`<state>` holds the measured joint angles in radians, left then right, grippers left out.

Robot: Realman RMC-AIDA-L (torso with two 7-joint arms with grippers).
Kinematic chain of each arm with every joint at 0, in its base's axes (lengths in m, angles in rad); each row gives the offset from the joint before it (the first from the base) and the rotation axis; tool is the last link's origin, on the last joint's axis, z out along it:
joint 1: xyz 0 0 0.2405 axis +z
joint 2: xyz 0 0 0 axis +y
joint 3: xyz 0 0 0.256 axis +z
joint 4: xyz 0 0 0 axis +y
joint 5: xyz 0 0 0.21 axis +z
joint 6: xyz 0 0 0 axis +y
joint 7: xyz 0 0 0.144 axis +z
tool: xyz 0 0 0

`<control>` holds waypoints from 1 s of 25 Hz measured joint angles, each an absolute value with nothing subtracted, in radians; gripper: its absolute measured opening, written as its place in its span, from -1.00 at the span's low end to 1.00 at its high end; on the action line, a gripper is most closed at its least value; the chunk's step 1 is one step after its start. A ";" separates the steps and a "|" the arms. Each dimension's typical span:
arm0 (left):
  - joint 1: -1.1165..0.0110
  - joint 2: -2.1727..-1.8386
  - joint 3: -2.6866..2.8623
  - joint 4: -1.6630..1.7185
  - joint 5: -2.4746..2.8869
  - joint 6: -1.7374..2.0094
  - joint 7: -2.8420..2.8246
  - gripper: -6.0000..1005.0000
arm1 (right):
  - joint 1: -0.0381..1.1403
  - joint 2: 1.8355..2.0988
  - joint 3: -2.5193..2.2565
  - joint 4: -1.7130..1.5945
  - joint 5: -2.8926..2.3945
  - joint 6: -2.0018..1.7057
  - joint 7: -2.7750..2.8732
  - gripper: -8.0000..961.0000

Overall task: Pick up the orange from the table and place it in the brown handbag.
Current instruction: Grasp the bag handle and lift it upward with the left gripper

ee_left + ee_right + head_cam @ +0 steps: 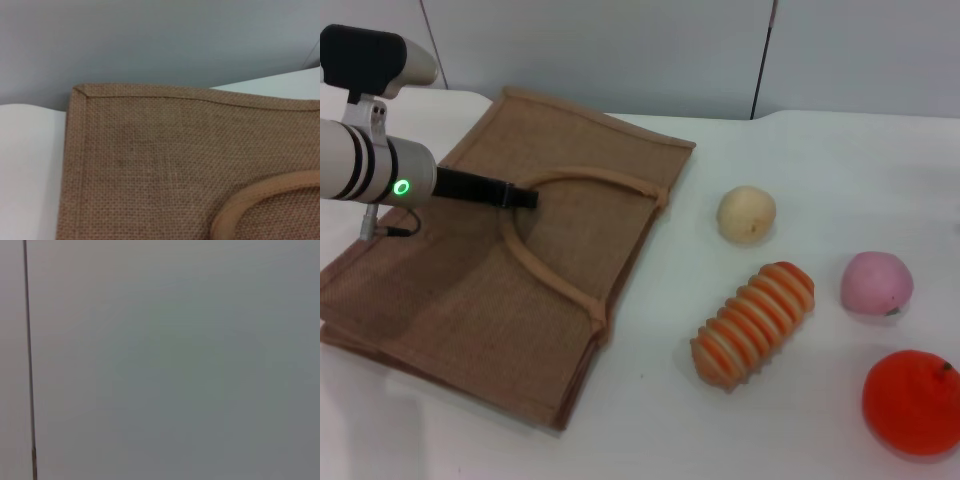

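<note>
The orange [912,402] sits on the white table [820,160] at the near right edge of the head view, bright red-orange with a small dark stem. The brown handbag [470,300] lies flat on the left, and its looped tan handle [582,178] is folded back over the bag. My left gripper [523,196] hovers over the bag, its tip right at the handle loop, far from the orange. The left wrist view shows the bag's far corner [165,165] and part of a handle [250,200]. My right gripper is out of view, and its wrist view shows only a plain grey wall.
A ribbed orange-and-cream oblong item [755,322] lies between the bag and the orange. A pale pink round fruit [876,283] sits just behind the orange. A pale yellow round fruit [746,214] sits farther back. A grey wall stands behind the table.
</note>
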<state>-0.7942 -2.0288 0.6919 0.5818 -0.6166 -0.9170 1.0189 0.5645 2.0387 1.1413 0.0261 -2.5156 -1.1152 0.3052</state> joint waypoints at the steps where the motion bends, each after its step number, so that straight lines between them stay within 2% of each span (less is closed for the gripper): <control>1: -0.794 -2.029 0.692 0.582 -0.617 -0.917 1.019 0.22 | 0.564 2.039 1.141 0.026 -2.516 -1.115 0.305 0.84; 7: -0.799 -2.027 0.692 0.577 -0.605 -0.925 1.005 0.18 | 0.565 2.039 1.141 0.026 -2.516 -1.115 0.305 0.84; 10: -0.803 -2.026 0.692 0.569 -0.604 -0.923 1.004 -0.27 | 0.564 2.039 1.141 0.026 -2.516 -1.115 0.305 0.84; 15: -0.804 -2.026 0.694 0.568 -0.604 -0.926 0.998 -0.70 | 0.564 2.039 1.141 0.026 -2.516 -1.115 0.305 0.84; 25: -0.801 -2.027 0.681 0.575 -0.645 -0.911 1.000 -0.74 | 0.565 2.039 1.141 0.023 -2.519 -1.115 0.305 0.84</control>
<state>-0.8008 -2.0270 0.6810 0.5752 -0.6450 -0.9107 0.9996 0.5645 2.0387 1.1413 0.0231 -2.5190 -1.1152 0.3052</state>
